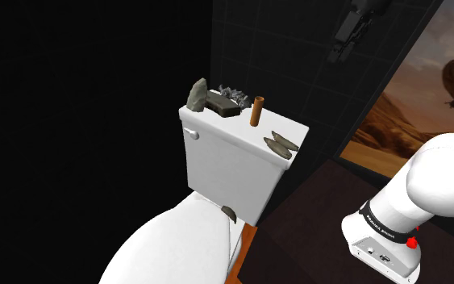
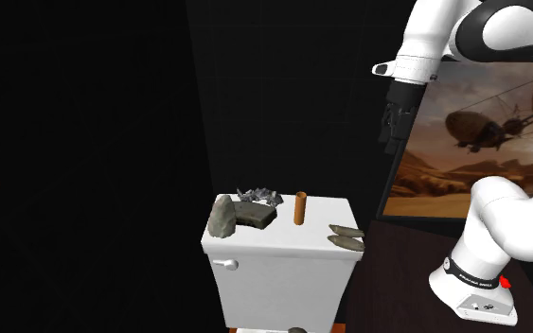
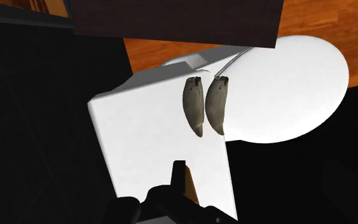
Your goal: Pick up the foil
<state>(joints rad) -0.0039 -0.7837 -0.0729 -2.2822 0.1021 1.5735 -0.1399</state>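
White toilet tank [image 2: 288,279] carries the things on its lid. The black gripper [image 2: 391,140] hangs high, well apart from them, holding nothing; how far open, I cannot tell. The arm's base band [image 2: 470,274] has unreadable lettering. Crumpled grey foil [image 2: 259,196] lies at the lid's rear, just behind a dark block [image 2: 255,216]

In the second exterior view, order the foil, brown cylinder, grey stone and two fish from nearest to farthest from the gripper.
From the gripper:
1. Two fish, at the tank lid's right end in this view, and brown cylinder, mid-lid: too close to call.
2. Foil, at the back.
3. Grey stone, left end.
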